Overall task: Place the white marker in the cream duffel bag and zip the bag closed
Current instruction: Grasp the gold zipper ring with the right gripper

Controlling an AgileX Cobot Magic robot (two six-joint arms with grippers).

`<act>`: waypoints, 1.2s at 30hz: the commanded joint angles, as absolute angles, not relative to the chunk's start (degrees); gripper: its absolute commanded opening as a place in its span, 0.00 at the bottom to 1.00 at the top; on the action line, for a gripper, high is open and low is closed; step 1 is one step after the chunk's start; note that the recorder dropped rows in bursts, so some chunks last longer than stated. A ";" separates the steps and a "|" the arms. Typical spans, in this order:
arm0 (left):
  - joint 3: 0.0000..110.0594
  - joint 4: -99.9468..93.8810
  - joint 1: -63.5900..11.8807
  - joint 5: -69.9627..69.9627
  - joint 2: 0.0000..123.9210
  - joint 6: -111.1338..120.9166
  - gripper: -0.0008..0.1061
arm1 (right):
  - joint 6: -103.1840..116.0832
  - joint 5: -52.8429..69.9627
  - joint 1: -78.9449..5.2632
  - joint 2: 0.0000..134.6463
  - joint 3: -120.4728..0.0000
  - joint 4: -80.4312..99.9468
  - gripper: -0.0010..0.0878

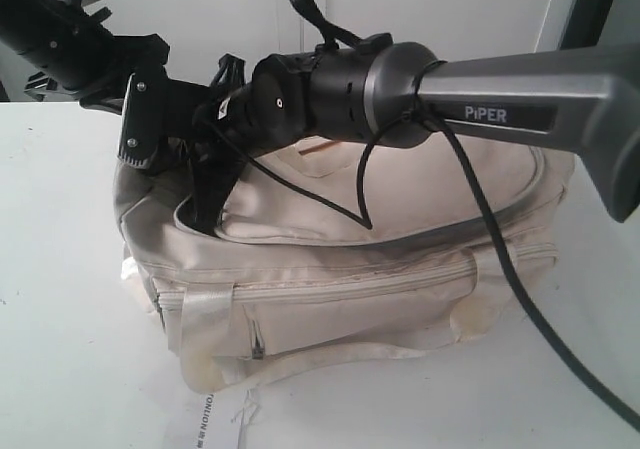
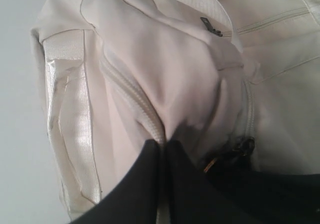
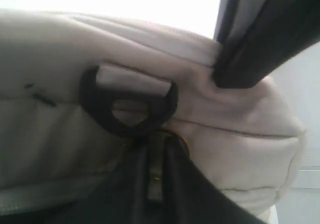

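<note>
Fingers (image 2: 140,184) of both arms pinch the cream duffel bag (image 1: 400,269).

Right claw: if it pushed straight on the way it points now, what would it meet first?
Most likely the black D-ring buckle just ahead of the right claw, with the cream duffel bag fabric behind it. The claw looks shut on a zip pull; depth is unclear.

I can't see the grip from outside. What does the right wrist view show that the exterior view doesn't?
Only the right wrist view: a black D-ring on the cream duffel bag and, just below it, the right gripper, fingers closed on what looks like a zip pull. Only the exterior view: the front pocket zip, the white table, a paper tag. Both: the cream duffel bag.
</note>
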State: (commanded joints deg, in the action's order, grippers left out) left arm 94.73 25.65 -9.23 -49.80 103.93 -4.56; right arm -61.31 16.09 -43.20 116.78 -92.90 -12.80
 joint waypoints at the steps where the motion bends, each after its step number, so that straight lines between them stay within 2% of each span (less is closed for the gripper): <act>1: 94.73 25.65 -9.23 -49.80 103.93 -4.70 0.01 | -61.31 16.80 -43.20 116.56 -92.90 -12.80 0.01; 17: 94.73 25.65 -9.23 -49.56 103.93 -4.83 0.01 | -52.23 25.09 -43.20 112.14 -92.90 -13.15 0.03; 20: 94.73 25.65 -9.23 -49.56 103.93 -4.92 0.01 | -52.62 29.19 -43.47 112.25 -92.90 -13.15 0.21; 24: 94.73 25.65 -9.23 -49.56 103.93 -4.92 0.01 | -53.63 28.05 -43.92 113.06 -92.90 -13.15 0.61; 26: 94.73 25.65 -9.23 -49.79 103.93 -4.86 0.01 | -54.04 25.36 -43.92 113.97 -92.90 -13.15 0.75; 27: 94.73 25.65 -9.23 -49.96 103.93 -4.86 0.01 | -54.18 24.38 -43.92 114.44 -92.90 -12.88 0.77; 36: 94.73 25.65 -9.23 -50.88 103.93 -4.86 0.01 | -57.36 18.25 -43.92 118.88 -93.87 -9.27 0.77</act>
State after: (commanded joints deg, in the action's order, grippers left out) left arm 94.73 25.65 -9.23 -50.88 103.93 -4.86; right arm -57.36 18.25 -43.92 118.88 -93.87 -9.27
